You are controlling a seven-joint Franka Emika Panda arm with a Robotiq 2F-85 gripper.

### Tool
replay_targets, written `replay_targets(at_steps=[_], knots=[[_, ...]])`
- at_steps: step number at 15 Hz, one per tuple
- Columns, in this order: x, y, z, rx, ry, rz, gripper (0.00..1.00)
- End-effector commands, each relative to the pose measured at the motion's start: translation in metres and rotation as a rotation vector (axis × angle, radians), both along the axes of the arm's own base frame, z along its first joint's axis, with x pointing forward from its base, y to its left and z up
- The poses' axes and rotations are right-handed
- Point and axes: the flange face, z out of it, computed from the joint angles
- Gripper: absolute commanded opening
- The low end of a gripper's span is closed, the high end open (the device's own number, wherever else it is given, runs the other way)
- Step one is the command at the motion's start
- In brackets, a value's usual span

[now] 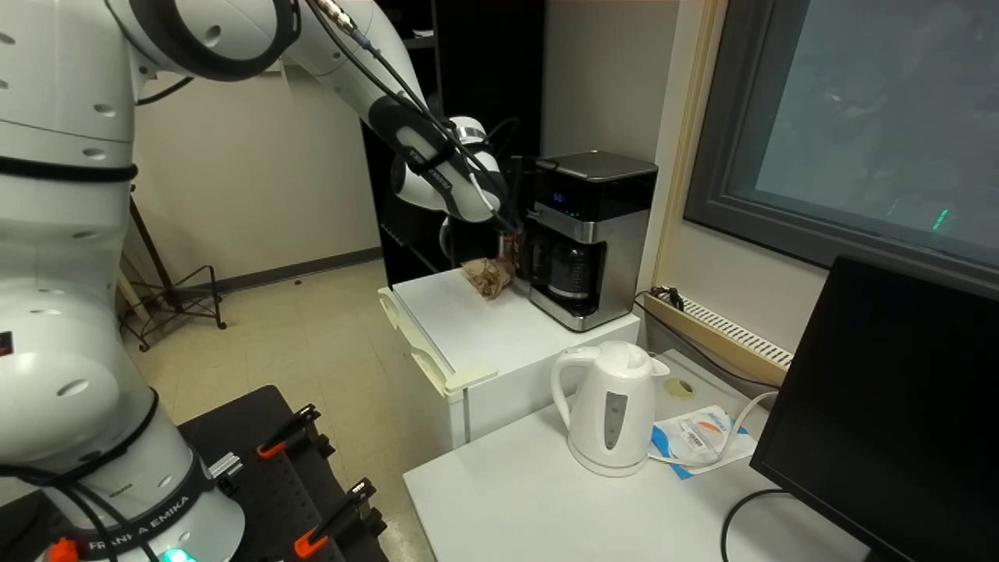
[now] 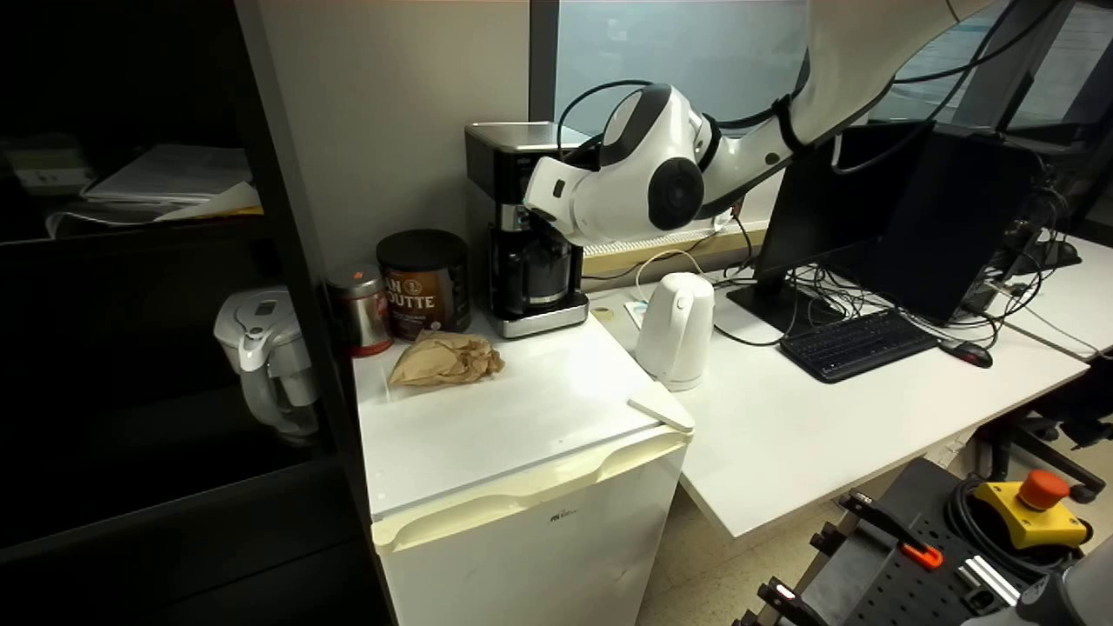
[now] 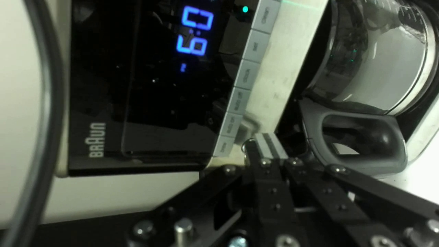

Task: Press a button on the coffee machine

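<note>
The coffee machine (image 1: 631,257) is a boxy black and steel drip brewer with a dark carafe (image 1: 570,269) in its recess. It also shows in an exterior view (image 2: 497,165), partly behind the arm. In the wrist view its black front panel (image 3: 164,106) has a lit blue clock and a row of grey buttons (image 3: 246,73). The end button, "brew" (image 3: 223,146), is nearest my gripper (image 3: 271,145). The gripper is shut and empty, its tips just beside that button, over the steel strip. I cannot tell whether they touch the machine. The fingertips are indistinct or hidden in both exterior views.
The machine stands on a white mini fridge (image 2: 487,435) with a crumpled paper bag (image 2: 445,358), a coffee tin (image 2: 423,287) and a red canister (image 2: 361,313). A white kettle (image 1: 616,410) and a monitor (image 1: 897,406) stand on the desk. A black cable (image 3: 48,103) crosses the wrist view.
</note>
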Motion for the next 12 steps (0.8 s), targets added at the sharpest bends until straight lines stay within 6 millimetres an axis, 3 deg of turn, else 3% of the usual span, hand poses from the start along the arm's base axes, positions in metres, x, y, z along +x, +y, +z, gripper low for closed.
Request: replay_targets(at_steps=[1,12], knots=[[0.0082,0.005,0.0018,0.002,-0.036,0.017,0.0],[0.011,0.0026,0.0013,0.018,-0.054,0.024,0.0]])
